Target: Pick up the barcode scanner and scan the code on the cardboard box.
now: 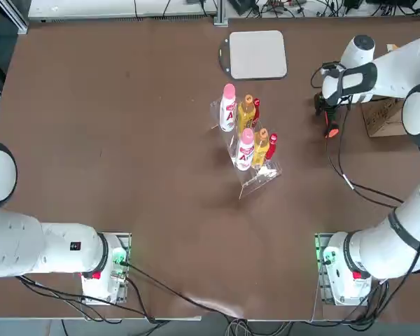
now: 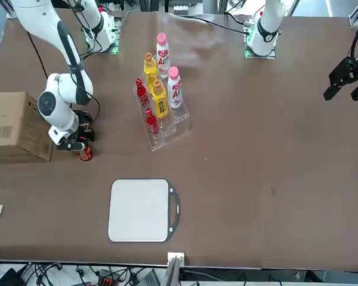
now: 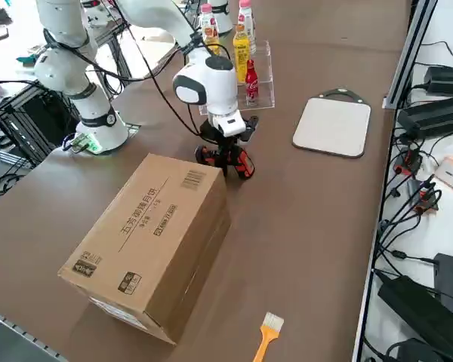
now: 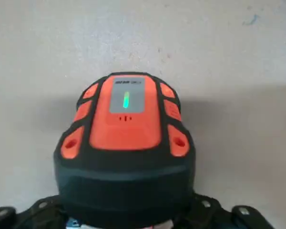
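Brown table (image 1: 126,140): right gripper (image 3: 228,148) over barcode scanner (image 3: 241,163).

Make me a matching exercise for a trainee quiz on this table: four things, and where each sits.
Things:
1. barcode scanner
2. cardboard box
3. grey pad
4. bottle rack

Places:
A. mid-table, holding bottles
B. table's far edge from the robot
C. under the right gripper
D. beside the scanner, barcode label on top

Pairs: 1-C, 2-D, 3-B, 4-A
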Tool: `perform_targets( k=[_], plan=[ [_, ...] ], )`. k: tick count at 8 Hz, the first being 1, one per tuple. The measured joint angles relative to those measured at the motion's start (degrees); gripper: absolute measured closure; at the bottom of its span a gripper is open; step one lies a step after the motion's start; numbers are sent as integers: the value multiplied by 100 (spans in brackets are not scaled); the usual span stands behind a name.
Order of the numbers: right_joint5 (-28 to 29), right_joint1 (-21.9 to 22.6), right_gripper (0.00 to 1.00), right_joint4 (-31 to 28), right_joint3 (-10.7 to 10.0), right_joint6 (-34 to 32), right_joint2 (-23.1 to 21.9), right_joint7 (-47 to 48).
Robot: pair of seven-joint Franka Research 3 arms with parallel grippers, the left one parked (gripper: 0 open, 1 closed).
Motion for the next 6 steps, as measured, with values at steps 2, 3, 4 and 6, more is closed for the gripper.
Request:
perform_targets(
  k=[2,3,4,6],
  plan=[
    [0,1,9,17,0,10,-4,2],
    [0,4,2,45,0,13,-30,2],
    [0,11,0,79,0,-26,-133,2],
    [0,23,0,145,-1,-637,-668,2]
  ],
)
